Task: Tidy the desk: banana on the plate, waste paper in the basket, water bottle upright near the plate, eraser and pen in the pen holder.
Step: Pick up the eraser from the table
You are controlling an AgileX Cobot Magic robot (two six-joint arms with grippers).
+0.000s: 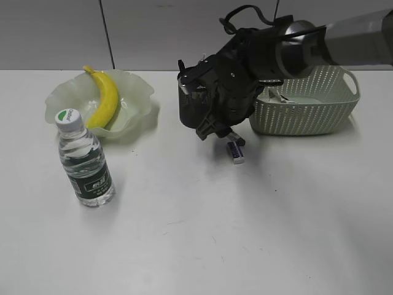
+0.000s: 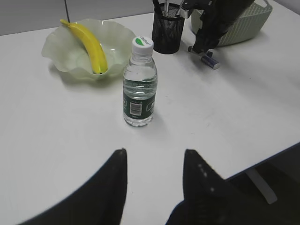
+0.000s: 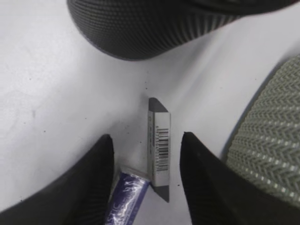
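The yellow banana (image 1: pixel 105 98) lies in the pale green ruffled plate (image 1: pixel 138 92). The water bottle (image 1: pixel 85 161) stands upright in front of the plate. My right gripper (image 3: pixel 147 136) is open, low over the desk, with the white barcoded pen (image 3: pixel 159 145) between its fingers, untouched. The eraser (image 1: pixel 236 152) lies just in front of the black mesh pen holder (image 1: pixel 186 104), which the arm partly hides. A dark pen-like stick (image 2: pixel 166 7) stands in the holder. A white paper wad (image 1: pixel 272 95) shows inside the sage green basket (image 1: pixel 307 117). My left gripper (image 2: pixel 154 157) is open and empty, short of the bottle (image 2: pixel 139 84).
The basket wall (image 3: pixel 272 145) is close on the right of my right gripper and the pen holder (image 3: pixel 140 23) is just ahead of it. The white desk (image 1: pixel 245 233) stretches bare toward the front.
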